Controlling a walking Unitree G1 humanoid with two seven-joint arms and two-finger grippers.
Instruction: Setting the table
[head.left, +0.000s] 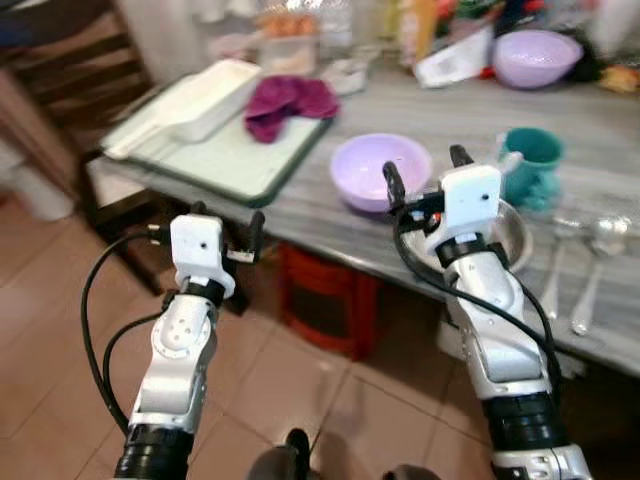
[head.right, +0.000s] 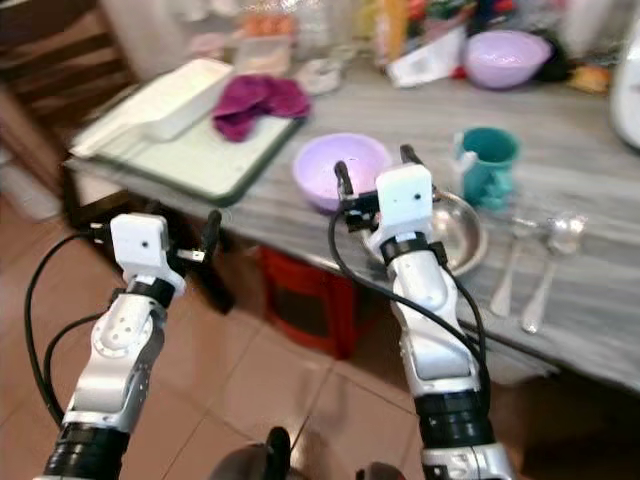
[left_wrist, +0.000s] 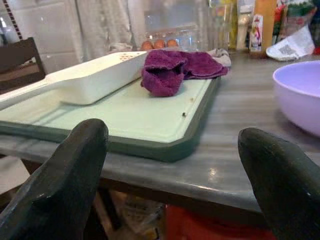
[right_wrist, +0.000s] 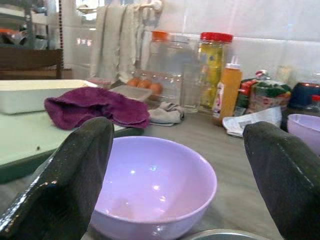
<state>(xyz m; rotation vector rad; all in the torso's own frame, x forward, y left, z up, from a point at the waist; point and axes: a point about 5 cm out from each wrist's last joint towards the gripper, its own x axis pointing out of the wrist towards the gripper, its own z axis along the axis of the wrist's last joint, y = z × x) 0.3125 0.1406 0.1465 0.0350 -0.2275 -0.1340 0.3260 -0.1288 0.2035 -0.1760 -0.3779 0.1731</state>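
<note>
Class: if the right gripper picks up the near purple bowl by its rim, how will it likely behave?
The bowl looks like thin plastic, so probably light and stiff. Its glossy surface may slip between the right gripper's open fingers. It looks empty, so nothing should spill.

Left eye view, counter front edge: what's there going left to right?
Green tray → near lilac bowl → right claw above a steel bowl → teal mug → spoons.

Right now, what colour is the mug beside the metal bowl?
The mug is teal, clearest in the right eye view.
</note>
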